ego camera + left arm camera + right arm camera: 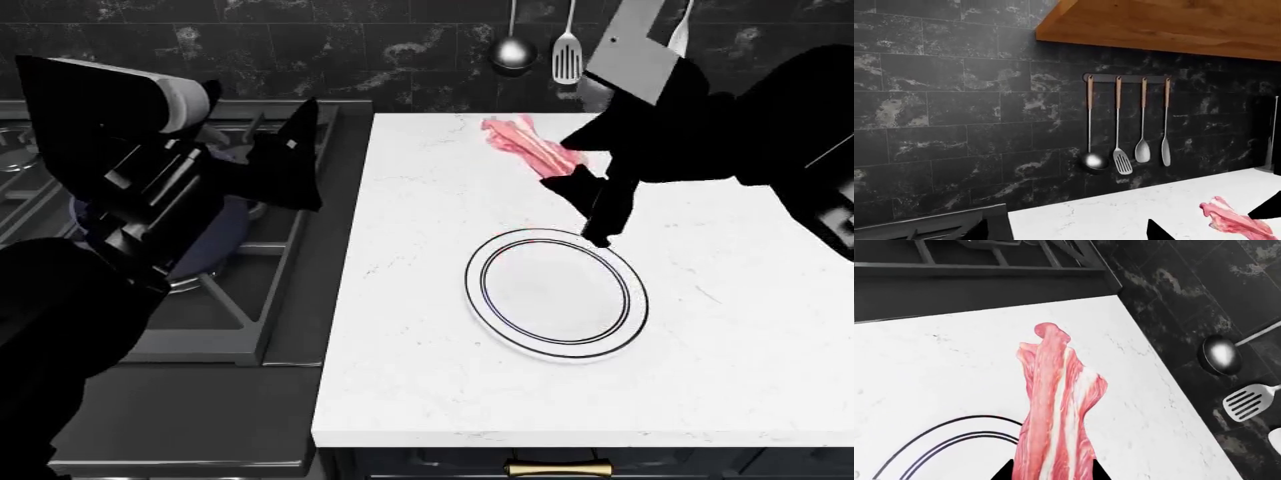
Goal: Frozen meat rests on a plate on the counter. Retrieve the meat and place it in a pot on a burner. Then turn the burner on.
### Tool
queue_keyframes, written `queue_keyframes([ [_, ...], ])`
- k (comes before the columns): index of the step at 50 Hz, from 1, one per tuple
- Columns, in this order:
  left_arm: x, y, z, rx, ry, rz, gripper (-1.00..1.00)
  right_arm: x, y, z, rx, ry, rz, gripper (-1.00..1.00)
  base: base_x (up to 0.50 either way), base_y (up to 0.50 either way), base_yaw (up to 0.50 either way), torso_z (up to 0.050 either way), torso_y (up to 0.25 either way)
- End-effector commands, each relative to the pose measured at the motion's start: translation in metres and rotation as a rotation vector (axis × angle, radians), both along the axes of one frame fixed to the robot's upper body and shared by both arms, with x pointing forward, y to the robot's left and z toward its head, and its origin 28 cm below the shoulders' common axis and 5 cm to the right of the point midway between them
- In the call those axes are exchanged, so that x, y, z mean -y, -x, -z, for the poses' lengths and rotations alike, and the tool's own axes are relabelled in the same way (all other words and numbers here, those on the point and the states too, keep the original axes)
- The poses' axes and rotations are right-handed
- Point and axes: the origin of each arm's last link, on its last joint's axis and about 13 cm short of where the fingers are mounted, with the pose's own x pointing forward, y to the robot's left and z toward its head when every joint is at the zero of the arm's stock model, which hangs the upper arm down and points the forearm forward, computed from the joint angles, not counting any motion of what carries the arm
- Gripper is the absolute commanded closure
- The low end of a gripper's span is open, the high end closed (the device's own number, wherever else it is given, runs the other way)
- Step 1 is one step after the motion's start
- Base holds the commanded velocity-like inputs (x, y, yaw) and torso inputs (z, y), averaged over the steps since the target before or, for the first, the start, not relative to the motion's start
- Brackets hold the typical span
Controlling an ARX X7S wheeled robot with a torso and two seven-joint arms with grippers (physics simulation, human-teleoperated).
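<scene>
The meat point(1054, 415) hangs pinched in the right gripper point(1047, 472), apparently above the counter point(427, 300).

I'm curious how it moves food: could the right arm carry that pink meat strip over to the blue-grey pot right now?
Probably yes. The right claw holds the pink wavy meat strip above the white marble counter, but the left arm hangs over the blue-grey pot and may crowd it.

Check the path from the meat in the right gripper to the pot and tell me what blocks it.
The right gripper holds the meat above the counter, beyond the plate. The left gripper and its arm hang over the pot, covering most of it in the head view. Nothing else visibly intervenes.
</scene>
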Motion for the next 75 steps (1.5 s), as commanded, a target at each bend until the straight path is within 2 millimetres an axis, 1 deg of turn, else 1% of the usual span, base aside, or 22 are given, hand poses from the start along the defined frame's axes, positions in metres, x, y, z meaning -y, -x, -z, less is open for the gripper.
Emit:
queue_keyframes([
  [1, 0.0000, 0.0008, -0.0003, 0.003, 0.001, -0.002, -1.00, 0.0003, 0.0011, -0.0067, 0.135, -0.057, 0.076, 1.00, 0.00, 0.00, 0.00, 0.000, 0.000],
  [4, -0.0001, 0.0005, -0.0006, 0.004, 0.002, -0.003, -1.00, 0.0004, -0.0003, -0.0085, 0.150, -0.095, 0.114, 1.00, 0.00, 0.00, 0.00, 0.000, 0.000],
  [11, -0.0006, -0.0008, -0.0003, 0.001, 0.004, -0.007, -1.00, 0.0003, -0.0007, -0.0105, 0.175, -0.121, 0.155, 1.00, 0.00, 0.00, 0.00, 0.000, 0.001],
  [19, -0.0005, -0.0001, -0.0019, 0.007, 0.003, -0.010, -1.00, -0.0007, -0.0028, -0.0114, 0.202, -0.128, 0.137, 1.00, 0.00, 0.00, 0.00, 0.000, 0.000],
  [24, -0.0011, 0.0007, -0.0024, 0.009, 0.003, -0.011, -1.00, 0.0000, -0.0047, -0.0101, 0.213, -0.099, 0.140, 1.00, 0.00, 0.47, 0.00, 0.000, 0.000],
  [41, -0.0019, 0.0018, -0.0032, 0.013, 0.010, -0.015, -1.00, -0.0015, -0.0030, -0.0093, 0.219, -0.078, 0.121, 1.00, 0.00, 0.50, 0.00, 0.000, 0.001],
  [53, -0.0024, -0.0025, -0.0016, 0.013, 0.013, -0.023, -1.00, -0.0020, -0.0062, -0.0081, 0.211, -0.068, 0.114, 1.00, 0.00, 0.50, 0.00, 0.000, 0.000],
  [69, -0.0020, 0.0002, -0.0021, 0.016, 0.013, -0.021, -1.00, 0.0006, -0.0022, -0.0099, 0.211, -0.070, 0.122, 1.00, 0.00, 0.50, 0.00, 0.000, 0.001],
  [75, -0.0014, -0.0001, -0.0026, 0.016, 0.012, -0.019, -1.00, 0.0012, -0.0020, -0.0099, 0.209, -0.076, 0.124, 1.00, 0.09, 0.21, 0.00, 0.000, 0.000],
])
